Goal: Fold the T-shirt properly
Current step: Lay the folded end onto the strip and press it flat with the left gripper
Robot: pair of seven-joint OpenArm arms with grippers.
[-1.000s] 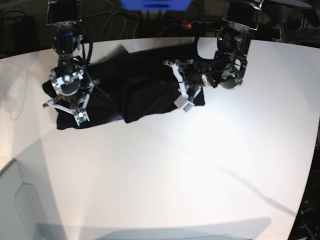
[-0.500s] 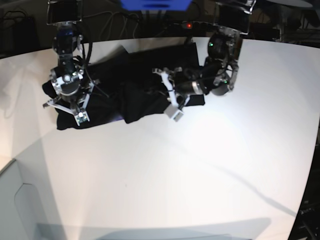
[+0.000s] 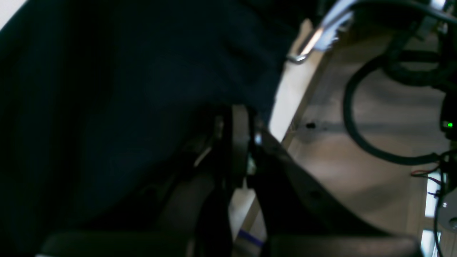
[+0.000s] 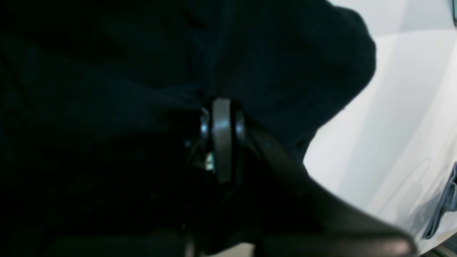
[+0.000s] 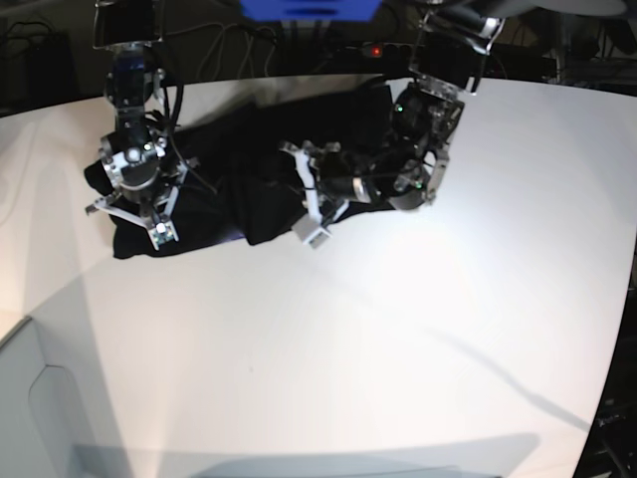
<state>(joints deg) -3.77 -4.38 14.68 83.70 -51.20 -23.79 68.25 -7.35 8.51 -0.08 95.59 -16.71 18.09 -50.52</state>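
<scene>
**Right pincer clamped on the black T-shirt at the far end of the table**

Lying crumpled across the far part of the white table (image 5: 348,329): the T-shirt (image 5: 254,174), a dark, wrinkled mass running from the left side of the base view toward the middle. No tag or collar to be made out in the folds.

On the left of the base view, right pincer (image 5: 134,204) pointing down over the shirt's left end, drawn together and pinching black cloth. In the right wrist view, fingertips (image 4: 222,139) pressed together with fabric bunched around them, a rounded lobe of cloth hanging over the pale table beyond.

On the right of the base view, left pincer (image 5: 311,204) reaching sideways over the shirt's right portion, likewise drawn together but empty. In the left wrist view, closed fingers (image 3: 240,142) beside a broad sheet of dark fabric raised in front of the lens, table edge and a looping black cable (image 3: 360,117) behind.
</scene>
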